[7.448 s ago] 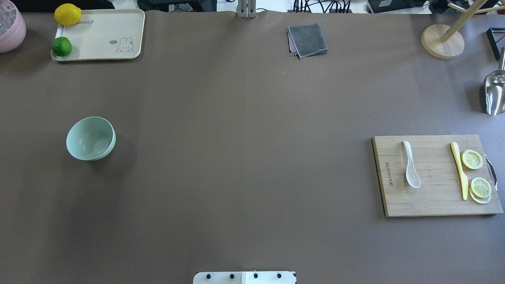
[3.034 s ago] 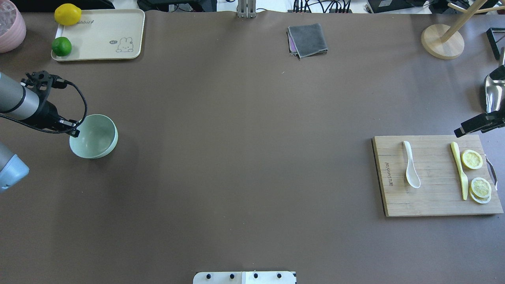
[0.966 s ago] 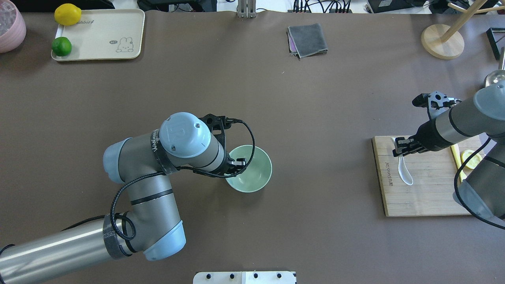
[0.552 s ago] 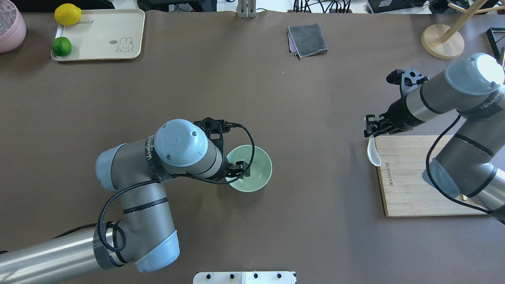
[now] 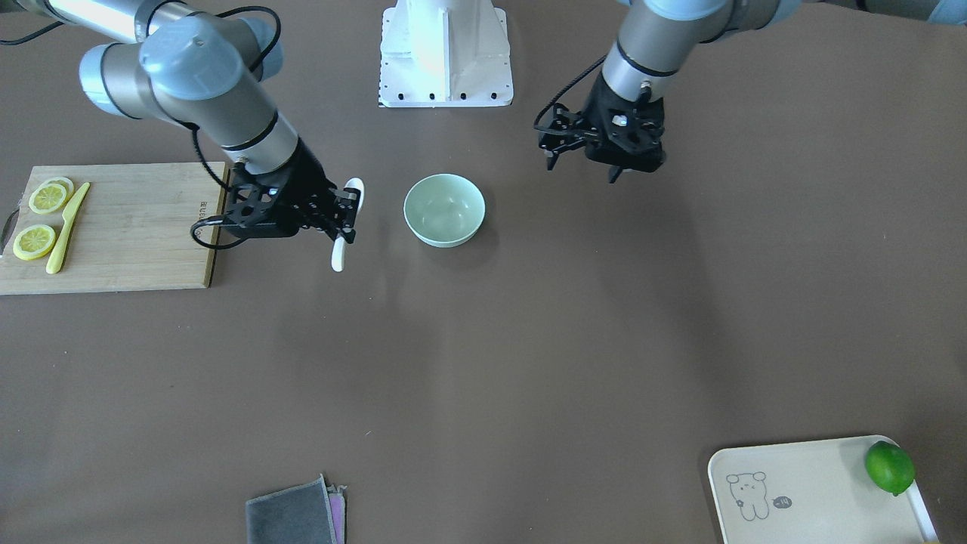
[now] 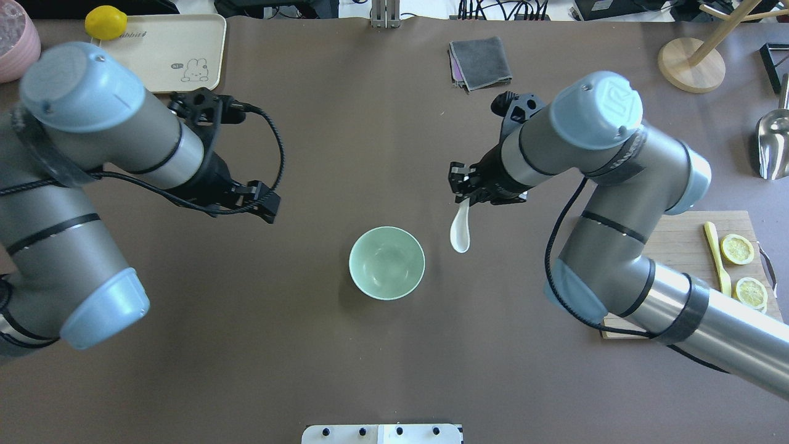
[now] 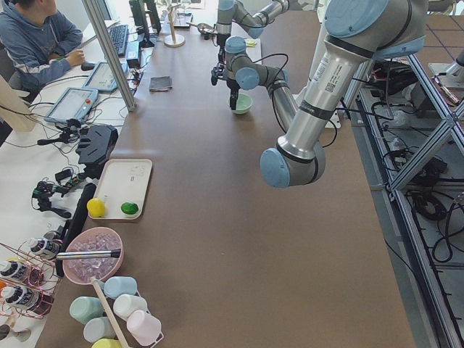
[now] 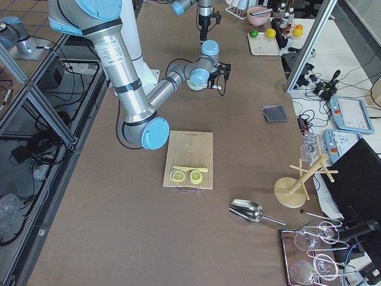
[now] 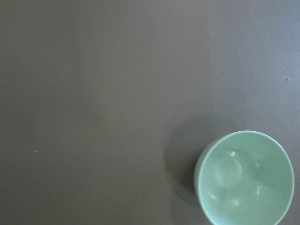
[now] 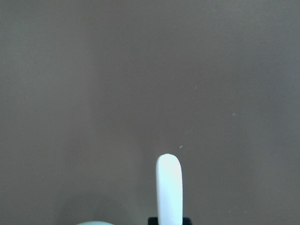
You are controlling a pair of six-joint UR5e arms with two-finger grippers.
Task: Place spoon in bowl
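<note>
The pale mint-green bowl [image 6: 386, 263] stands upright and empty on the brown table near its middle; it also shows in the front view [image 5: 444, 209] and the left wrist view [image 9: 245, 178]. My right gripper [image 6: 465, 196] is shut on the white spoon [image 6: 459, 234] and holds it in the air just right of the bowl, scoop toward the robot. The front view shows the spoon [image 5: 338, 257] in that gripper [image 5: 344, 225]. Its handle tip shows in the right wrist view [image 10: 169, 187]. My left gripper [image 6: 264, 206] is open and empty, up and to the left of the bowl, and shows in the front view [image 5: 582, 168].
A wooden cutting board [image 6: 678, 234] at the right holds a yellow knife [image 6: 717, 265] and lemon slices [image 6: 738, 249]. A grey cloth [image 6: 481, 61] lies at the far side. A cream tray [image 5: 808, 491] holds a lime [image 5: 890, 467]. A metal scoop [image 6: 773, 145] lies far right.
My left gripper has let go of the bowl and drawn back to the left. My right gripper has carried the spoon left from the board's edge to beside the bowl.
</note>
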